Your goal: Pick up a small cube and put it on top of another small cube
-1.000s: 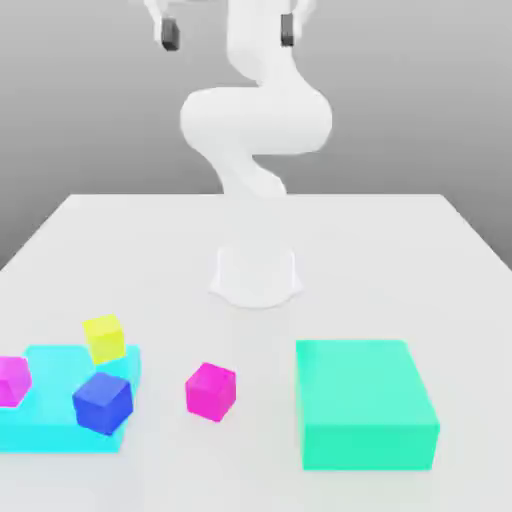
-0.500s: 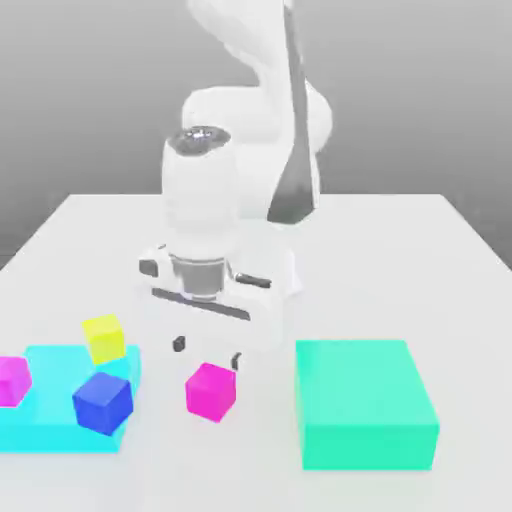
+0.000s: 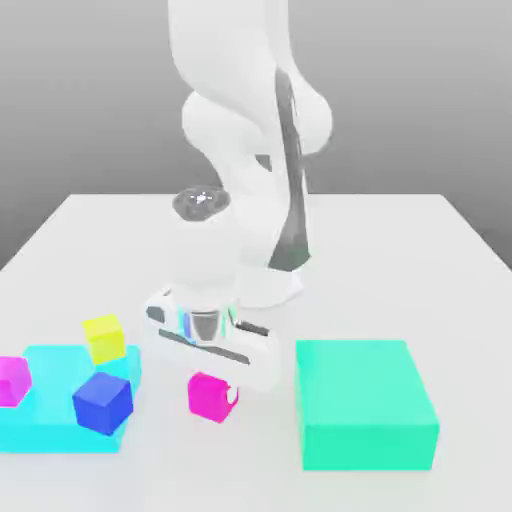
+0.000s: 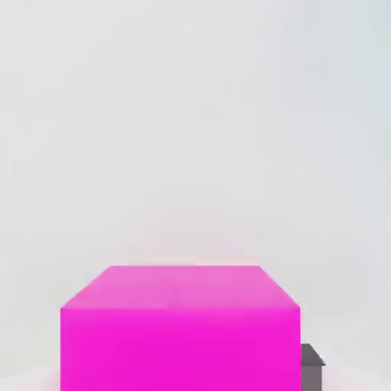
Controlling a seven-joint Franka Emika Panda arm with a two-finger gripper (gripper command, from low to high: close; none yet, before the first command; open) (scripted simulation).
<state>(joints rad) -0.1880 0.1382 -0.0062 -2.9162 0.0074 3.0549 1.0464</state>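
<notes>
While the white tabletop [image 3: 420,240] carries every object, the white robot arm [image 3: 245,150] bends low over its middle front. Toward the exterior view's right lies a large teal-green rectangular block [image 3: 366,402]; toward its left, a flat cyan slab [image 3: 50,425] bears a blue cube [image 3: 102,401], a yellow cube [image 3: 103,337] and the second small magenta-pink cube [image 3: 13,380], the likely stacking target. The gripper [image 3: 214,386] is closed narrowly on the small plain magenta-pink cube [image 3: 210,397], which rests on the table between slab and block. Judged step: grasp made, lift not yet begun. The next move calls for a straight rise, then carriage to the other pink cube. In the hand view this cube [image 4: 180,328] appears uniformly coloured, sharp-edged and matte.
</notes>
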